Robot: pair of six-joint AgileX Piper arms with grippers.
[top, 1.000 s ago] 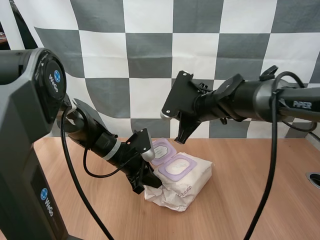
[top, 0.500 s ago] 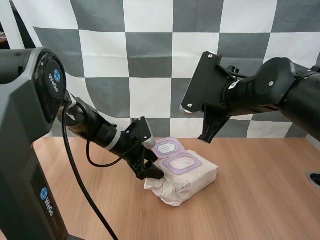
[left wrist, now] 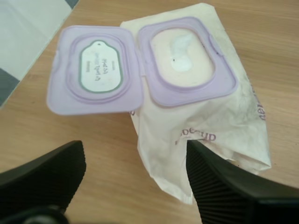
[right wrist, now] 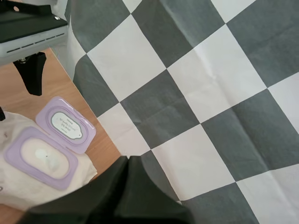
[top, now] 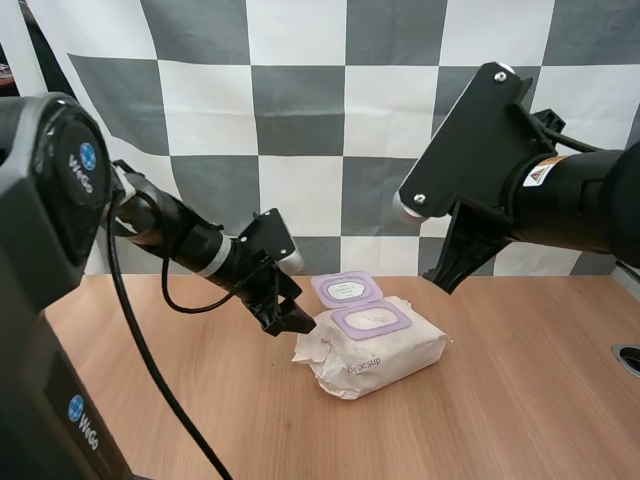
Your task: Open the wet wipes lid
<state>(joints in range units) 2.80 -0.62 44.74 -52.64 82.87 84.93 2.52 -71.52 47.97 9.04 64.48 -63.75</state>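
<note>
The left gripper has come off the near end of the pack of wet wipes and drawn back toward the table's left side. The right gripper has lifted higher and swung off to the right. The pack has settled flat, near the table's back edge and about midway across. Its lilac lid already lies folded right back on its hinge, baring the top wipe. The left jaws stand wide apart with nothing between them, and the right ones are pressed together on nothing. The pack looks light, soft and crinkly, likely to slide on the wood. The lid is thin, stiff plastic, best pinched at its free edge while the pack's crimped end is pinned.
</note>
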